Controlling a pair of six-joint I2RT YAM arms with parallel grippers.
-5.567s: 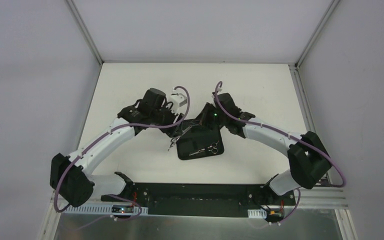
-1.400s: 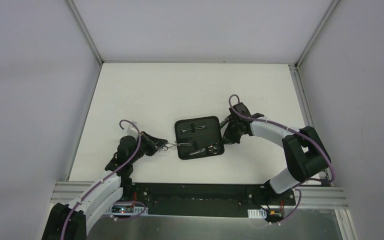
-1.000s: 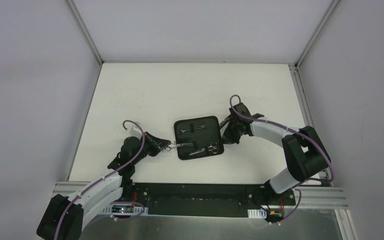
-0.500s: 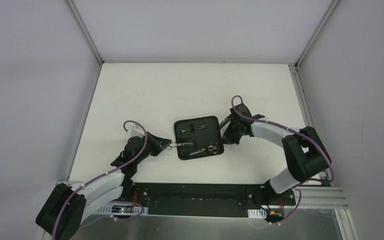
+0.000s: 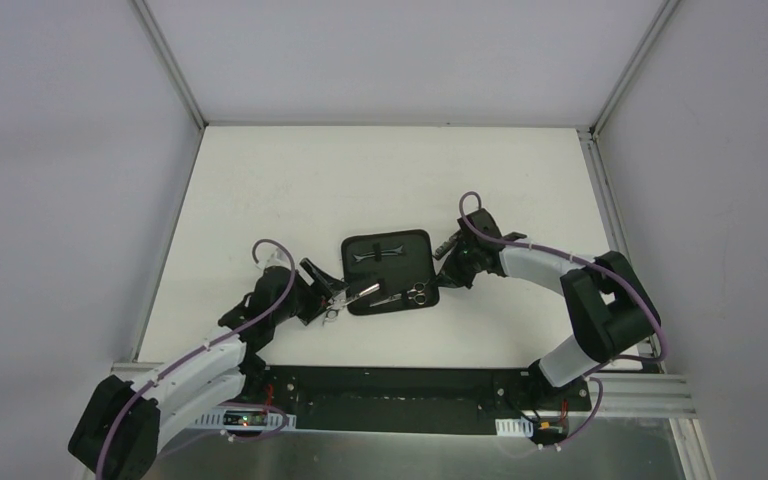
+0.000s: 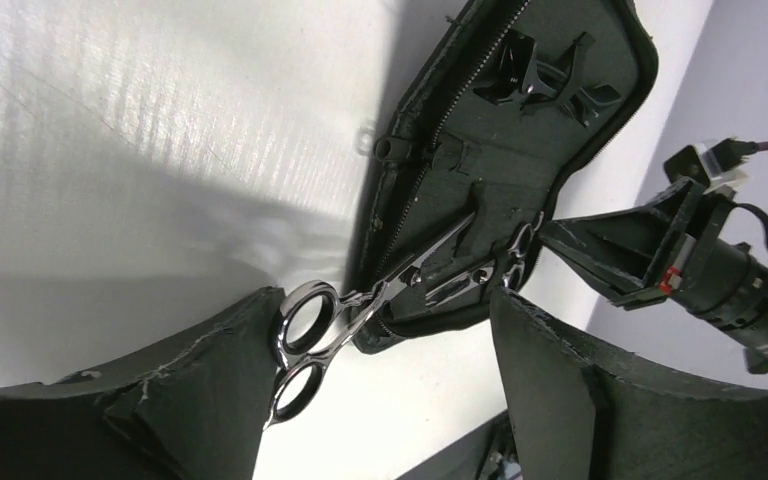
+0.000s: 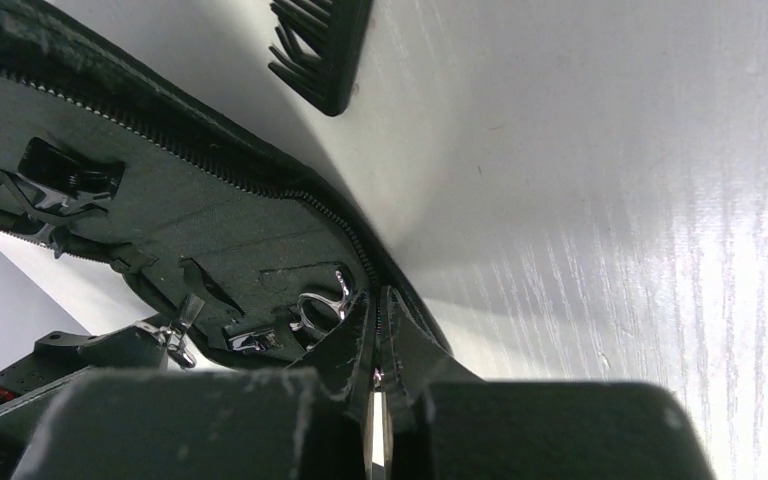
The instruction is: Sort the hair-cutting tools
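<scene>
1. The left gripper (image 6: pixel 380 305) gapes wide around the rings of the silver scissors (image 6: pixel 375 290), whose blades cross the edge of the zip case (image 6: pixel 560 130).
2. The right gripper (image 7: pixel 375 365) pinches the case rim, steadying it.
3. Likely next: clamp the rings and seat the scissors inside.

The left arm (image 5: pixel 195 362) stretches low and forward, its left gripper (image 5: pixel 328 297) turned on its side with fingers spread wide. The right arm (image 5: pixel 535 265) folds inward at the elbow, the right gripper (image 5: pixel 445 268) pinched closed on the zip case (image 5: pixel 415 262) edge.
</scene>
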